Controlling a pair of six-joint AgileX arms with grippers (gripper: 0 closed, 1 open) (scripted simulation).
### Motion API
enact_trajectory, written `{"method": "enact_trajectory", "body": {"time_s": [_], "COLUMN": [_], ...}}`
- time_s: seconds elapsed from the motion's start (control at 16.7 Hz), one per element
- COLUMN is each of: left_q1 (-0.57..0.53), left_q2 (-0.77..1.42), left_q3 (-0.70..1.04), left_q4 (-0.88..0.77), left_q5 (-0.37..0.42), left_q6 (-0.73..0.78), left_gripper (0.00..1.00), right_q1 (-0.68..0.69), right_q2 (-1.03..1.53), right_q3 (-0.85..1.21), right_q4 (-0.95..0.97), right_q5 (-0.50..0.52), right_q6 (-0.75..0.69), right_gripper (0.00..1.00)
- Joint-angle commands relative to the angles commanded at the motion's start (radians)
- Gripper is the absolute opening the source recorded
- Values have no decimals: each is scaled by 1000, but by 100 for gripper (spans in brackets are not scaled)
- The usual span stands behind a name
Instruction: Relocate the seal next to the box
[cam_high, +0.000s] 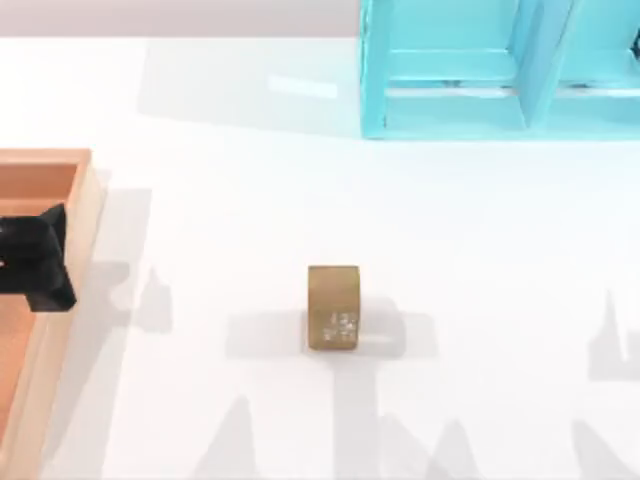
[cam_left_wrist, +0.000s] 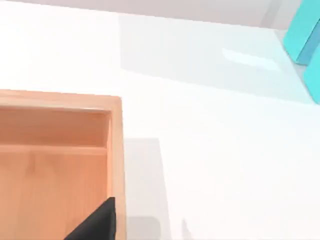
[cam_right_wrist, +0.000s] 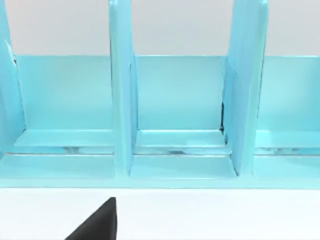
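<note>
While the seal stands alone on the white table, roughly at the centre of the top view and slightly toward six o'clock, we record it as upright, with its white engraved face turned toward six o'clock and its shadow spread to both sides. Nothing touches it.

We find the box at nine o'clock of the top view, cut off by the left edge; its light tan rim runs along the side facing the seal, and its orange-brown inside lies beyond. Seal and box are well apart, with bare table between them.

Our left gripper appears as a dark mass over the box's inside, just within that rim, at nine o'clock. In the left wrist view a single black tip shows above the box floor, close to the right-hand rim. Whether its fingers are apart or together we cannot tell.

A light blue shelf occupies the one o'clock area of the top view. The right wrist view faces its compartments across a strip of table, with one black finger tip in the foreground, probably our right gripper's own. We cannot tell the state of the right fingers either.
</note>
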Motion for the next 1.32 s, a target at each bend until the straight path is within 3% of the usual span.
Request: {"method": "enact_trajectory", "body": {"time_s": [0.84,1.08,1.32], "left_q1": [-441,-521,-552], "left_q2": [1272,1507,1599], "left_q3": [1152,1362,1444], "left_q4": [-809,-957,-1014], "left_q5": [-1,-1,-1], "left_q6": [-425,-502,-532], "left_gripper": [100,100,100], "right_q1": [0,0,0], "right_q2": [0,0,0], "right_q3": [0,0,0], "right_q4": [0,0,0], "right_q5": [0,0,0], "right_q6": [0,0,0], "right_gripper": [100,100,100]}}
